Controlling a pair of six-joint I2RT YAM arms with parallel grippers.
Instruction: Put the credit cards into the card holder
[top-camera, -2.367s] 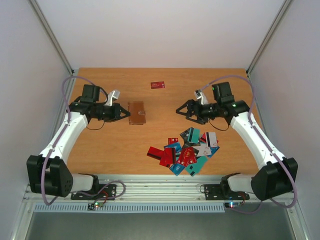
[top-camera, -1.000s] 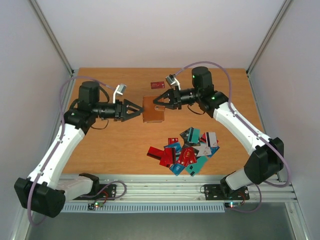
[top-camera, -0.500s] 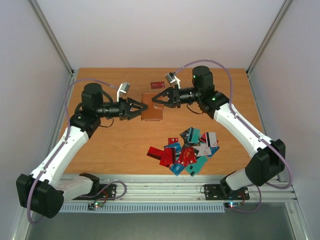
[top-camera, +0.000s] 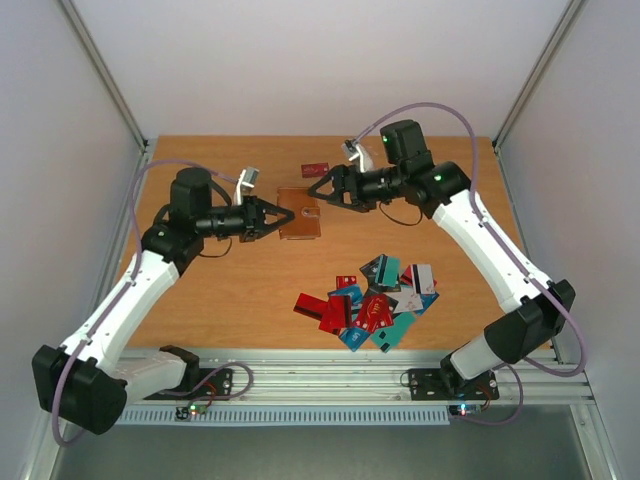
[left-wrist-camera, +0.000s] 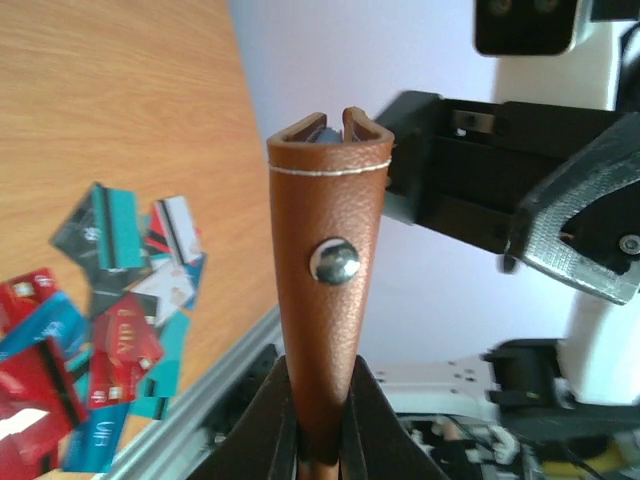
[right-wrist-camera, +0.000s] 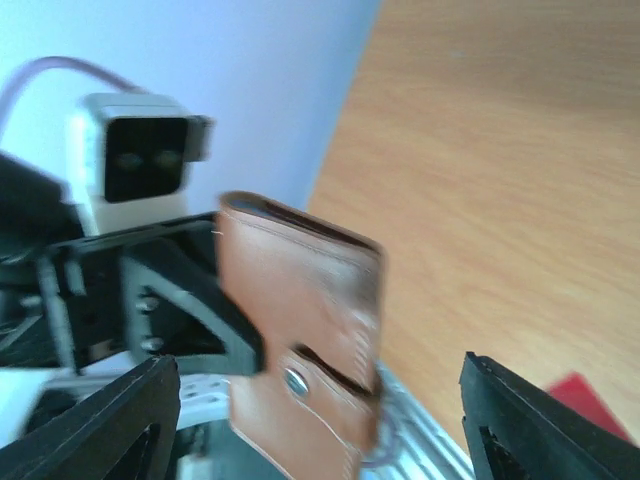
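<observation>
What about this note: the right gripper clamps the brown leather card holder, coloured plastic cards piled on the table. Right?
No: the left gripper clamps the brown leather card holder, per the left wrist view; the coloured plastic cards do lie piled.

The top external camera is looking down from high on the near side of the card holder, taking in the whole table. The left wrist camera is peering edge-on along the card holder from right against it, while the right wrist camera is facing the same card holder closely from the opposite side, all three sharing it.
</observation>
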